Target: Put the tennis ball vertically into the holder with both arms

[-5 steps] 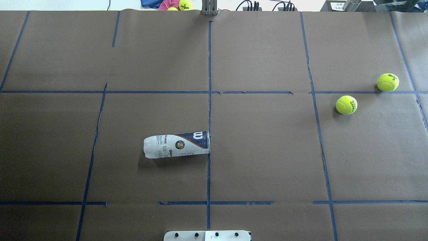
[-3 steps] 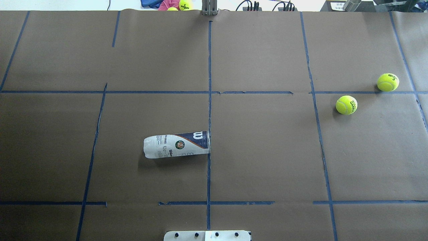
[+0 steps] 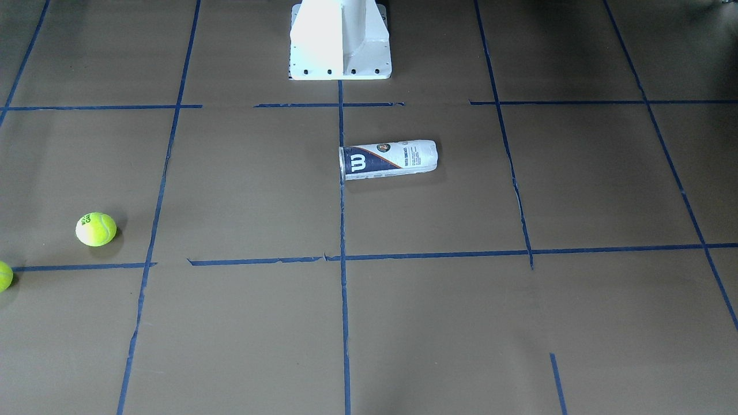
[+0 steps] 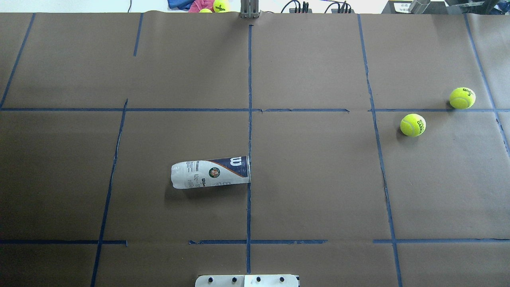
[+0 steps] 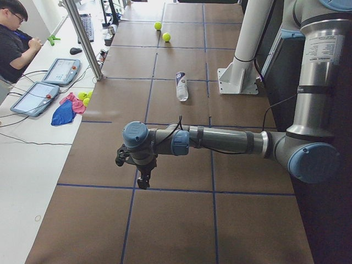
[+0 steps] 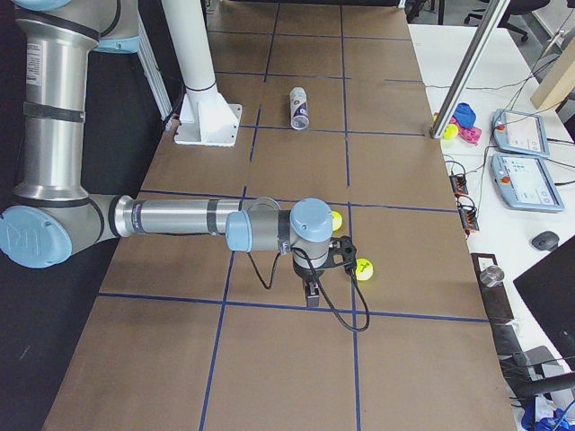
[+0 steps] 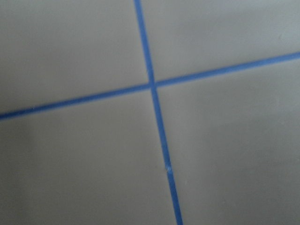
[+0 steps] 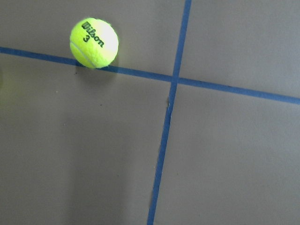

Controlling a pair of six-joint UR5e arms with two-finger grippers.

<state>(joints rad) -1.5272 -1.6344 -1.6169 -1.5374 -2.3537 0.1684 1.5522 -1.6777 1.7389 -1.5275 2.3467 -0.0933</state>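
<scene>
One holder (image 4: 210,172) lies on its side on the tabletop (image 4: 318,191), a little to the robot's left of centre. Its open mouth is at the middle tape line (image 4: 249,79) and its closed end points to the robot's left.

Two balls rest well apart from it on the robot's right. The near ball (image 4: 412,124) sits on bare paper, and the far ball (image 4: 462,97) touches a cross line of tape. The front-facing view cuts the far ball at its edge. The right wrist view shows that ball alone, printed "3". The left wrist view shows only a tape crossing.

The two arms show only in the side views. The left arm (image 5: 220,140) reaches level over the tabletop's left end, with the left end effector (image 5: 144,179) pointing down above a tape line. The right arm (image 6: 180,217) does likewise at the other end, with the right end effector (image 6: 312,292) hanging near both balls. Both end effectors are open.

One white pedestal (image 3: 340,40) stands behind the holder. The left side view alone shows one person (image 5: 14,38) beside two tablets (image 5: 60,70).
</scene>
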